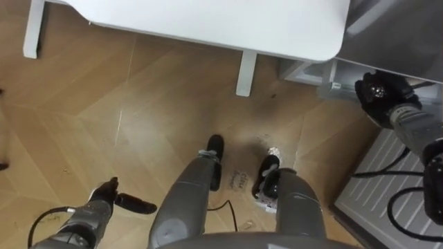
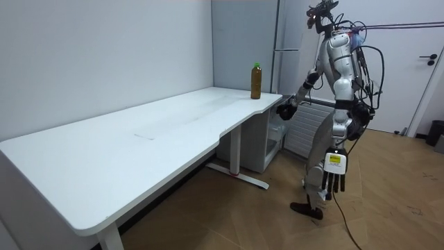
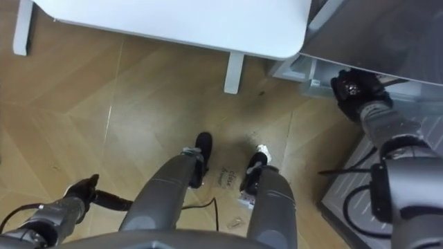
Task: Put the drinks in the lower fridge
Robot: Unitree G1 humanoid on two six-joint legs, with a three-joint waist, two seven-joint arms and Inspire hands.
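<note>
A brown drink bottle (image 2: 255,80) with a green cap stands upright on the far end of the white table (image 2: 139,139), close to the fridge. The lower fridge (image 2: 272,142) sits beside the table end, and its door (image 1: 391,176) stands open with the ribbed inner side towards me. My right hand (image 1: 379,93) reaches forward with its fingers curled at the lower fridge's open front. My left hand (image 1: 114,197) hangs low by my side, fingers straight, holding nothing. I stand on the wooden floor, an arm's length from the bottle.
The table's white leg (image 1: 246,72) stands just ahead of my feet, and its rounded corner (image 1: 325,41) lies next to the fridge's front edge (image 1: 332,86). A tall grey cabinet (image 2: 243,42) rises behind the bottle. A white room door (image 2: 430,62) is behind me.
</note>
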